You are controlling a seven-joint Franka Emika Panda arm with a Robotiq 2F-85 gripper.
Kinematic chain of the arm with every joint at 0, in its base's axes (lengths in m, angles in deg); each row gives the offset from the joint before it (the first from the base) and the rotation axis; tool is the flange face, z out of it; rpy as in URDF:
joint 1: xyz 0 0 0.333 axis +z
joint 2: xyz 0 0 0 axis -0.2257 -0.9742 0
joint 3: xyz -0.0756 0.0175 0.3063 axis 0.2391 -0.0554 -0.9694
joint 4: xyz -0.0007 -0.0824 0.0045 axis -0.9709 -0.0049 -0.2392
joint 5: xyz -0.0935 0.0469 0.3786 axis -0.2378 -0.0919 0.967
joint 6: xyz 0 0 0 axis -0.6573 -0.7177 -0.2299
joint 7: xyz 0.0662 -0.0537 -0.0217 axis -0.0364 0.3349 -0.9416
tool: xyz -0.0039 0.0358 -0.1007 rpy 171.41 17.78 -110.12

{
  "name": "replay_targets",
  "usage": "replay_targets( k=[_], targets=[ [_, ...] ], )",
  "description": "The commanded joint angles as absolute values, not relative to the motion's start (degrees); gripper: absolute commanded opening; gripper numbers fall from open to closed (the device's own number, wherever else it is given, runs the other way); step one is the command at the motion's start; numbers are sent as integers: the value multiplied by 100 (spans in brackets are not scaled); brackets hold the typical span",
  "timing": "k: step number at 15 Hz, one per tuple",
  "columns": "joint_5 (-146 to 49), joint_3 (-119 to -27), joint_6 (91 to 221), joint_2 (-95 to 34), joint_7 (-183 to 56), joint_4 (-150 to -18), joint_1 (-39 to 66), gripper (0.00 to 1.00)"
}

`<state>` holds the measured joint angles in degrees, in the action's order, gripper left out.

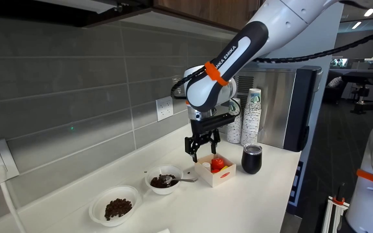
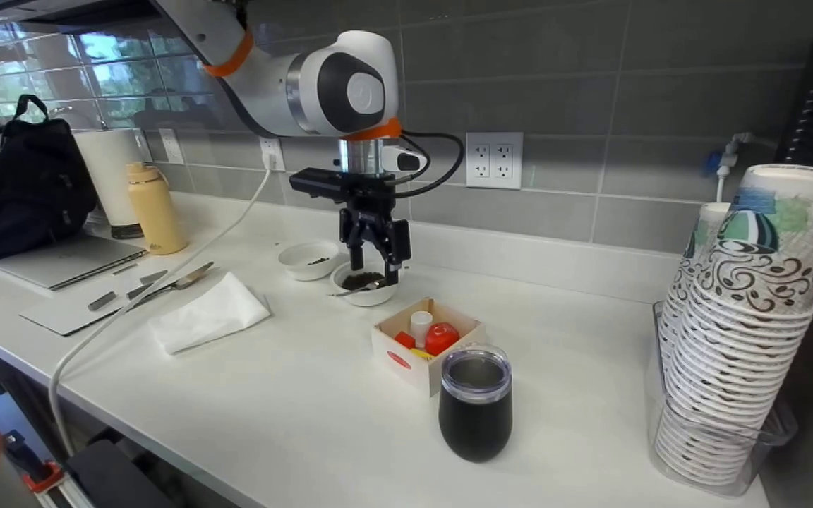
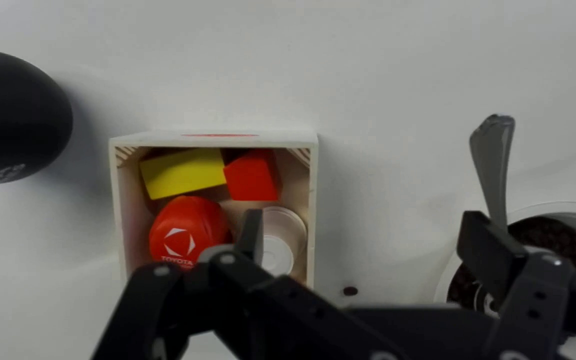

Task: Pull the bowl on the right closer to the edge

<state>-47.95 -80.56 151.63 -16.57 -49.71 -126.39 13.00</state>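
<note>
Robotiq gripper: fingers wide apart, holding nothing | white bowl with metal spoon: well behind worktop's front edge | advisable: pinch its rim away from spoon, pull slowly, keep level

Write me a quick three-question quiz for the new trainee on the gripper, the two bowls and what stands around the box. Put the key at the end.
1. True or false: the gripper stands open and holds nothing.

2. Multiple choice: take the white bowl that is the right-hand one of the two in both exterior views. Where is the spoon?
A) Wholly beside it
B) In it, with the handle sticking out past the rim
C) Beneath it

3. Short answer: which thing with a clear lid stands beside the box?

Key: 1. True. 2. B. 3. The black cup.
</note>
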Motion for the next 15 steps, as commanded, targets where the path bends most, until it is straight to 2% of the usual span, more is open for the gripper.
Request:
replay_targets(
  k=[1,9,15],
  targets=[
    [-4721,-8048,15007,-2282,-4706,-11959,1517,100],
    [-4440,-7951,14866,-2860,-4592,-11557,1656,100],
    [-4334,-7901,15276,-3290,-4157,-11338,1766,100]
  ],
)
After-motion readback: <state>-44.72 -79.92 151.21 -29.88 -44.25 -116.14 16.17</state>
